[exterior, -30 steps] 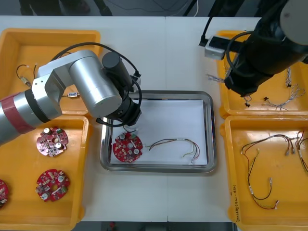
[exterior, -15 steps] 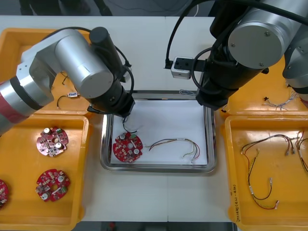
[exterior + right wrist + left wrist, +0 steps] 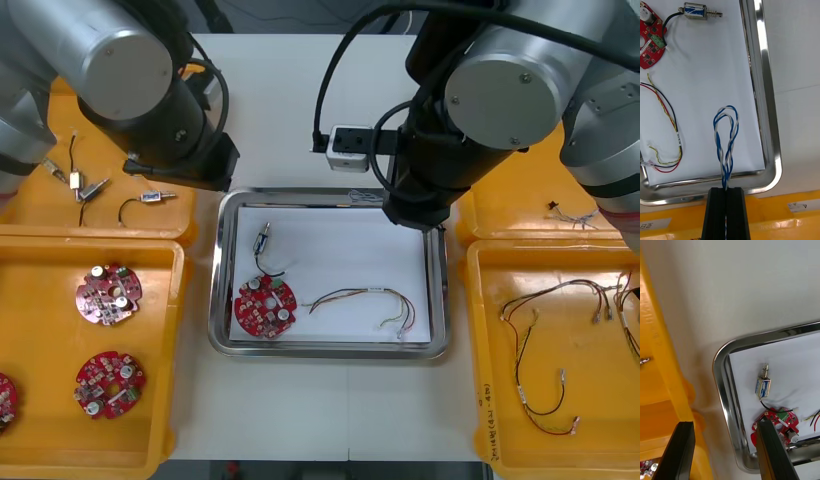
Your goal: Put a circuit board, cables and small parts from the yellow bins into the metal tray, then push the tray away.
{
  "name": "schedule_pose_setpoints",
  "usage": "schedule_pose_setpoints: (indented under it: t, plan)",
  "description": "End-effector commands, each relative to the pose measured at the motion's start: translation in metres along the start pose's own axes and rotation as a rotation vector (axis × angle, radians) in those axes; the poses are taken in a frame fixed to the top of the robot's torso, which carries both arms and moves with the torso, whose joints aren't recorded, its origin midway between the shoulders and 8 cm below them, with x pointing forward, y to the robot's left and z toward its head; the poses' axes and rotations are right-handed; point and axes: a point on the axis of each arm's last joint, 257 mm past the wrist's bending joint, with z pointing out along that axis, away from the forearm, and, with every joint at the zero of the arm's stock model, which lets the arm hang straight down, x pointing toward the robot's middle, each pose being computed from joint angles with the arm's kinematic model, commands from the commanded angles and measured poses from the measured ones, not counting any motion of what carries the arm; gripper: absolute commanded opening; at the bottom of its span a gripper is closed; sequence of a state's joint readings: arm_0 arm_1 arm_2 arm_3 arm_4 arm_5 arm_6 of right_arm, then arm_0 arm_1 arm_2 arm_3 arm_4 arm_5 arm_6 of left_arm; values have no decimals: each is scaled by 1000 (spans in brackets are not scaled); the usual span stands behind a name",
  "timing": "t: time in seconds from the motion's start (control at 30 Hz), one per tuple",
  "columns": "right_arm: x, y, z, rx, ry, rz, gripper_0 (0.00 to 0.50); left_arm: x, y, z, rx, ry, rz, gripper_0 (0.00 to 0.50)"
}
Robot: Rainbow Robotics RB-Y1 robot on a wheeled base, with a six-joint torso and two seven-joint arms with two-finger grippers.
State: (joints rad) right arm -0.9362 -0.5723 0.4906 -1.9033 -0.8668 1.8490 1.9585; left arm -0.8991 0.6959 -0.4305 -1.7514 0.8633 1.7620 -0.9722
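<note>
My right gripper (image 3: pixel 726 189) is clamped on the blue-white cable (image 3: pixel 726 142), a tight twist ending in a doubled loop that reaches out ahead of my fingertips over the tray's white liner. The tray (image 3: pixel 763 93) is shiny metal with a rounded rim. A bin (image 3: pixel 790 217) lies under my wrist, its stickers unreadable. Farther ahead lie the red-yellow cable (image 3: pixel 666 123), the round red board (image 3: pixel 649 41) and a small metal part (image 3: pixel 696 11) with a blue label I cannot read. My left gripper (image 3: pixel 725 423) is spread wide over the pale tabletop (image 3: pixel 733 285) at the tray's corner, another bin's wall (image 3: pixel 662 352) just beside it.
</note>
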Motion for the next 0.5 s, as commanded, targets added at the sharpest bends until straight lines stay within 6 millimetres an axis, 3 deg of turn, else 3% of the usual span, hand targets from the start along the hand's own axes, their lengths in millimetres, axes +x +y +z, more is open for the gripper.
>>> schedule_pose_setpoints:
  t: [0.03, 0.5]
  plan:
    - [-29, 3, -1, 63, 10, -154, 0, -7, 32, -26, -44, -32, 43, 475]
    - [-48, 26, 54, 3, -1, -193, 0, -1, 104, -47, -100, -43, -31, 475]
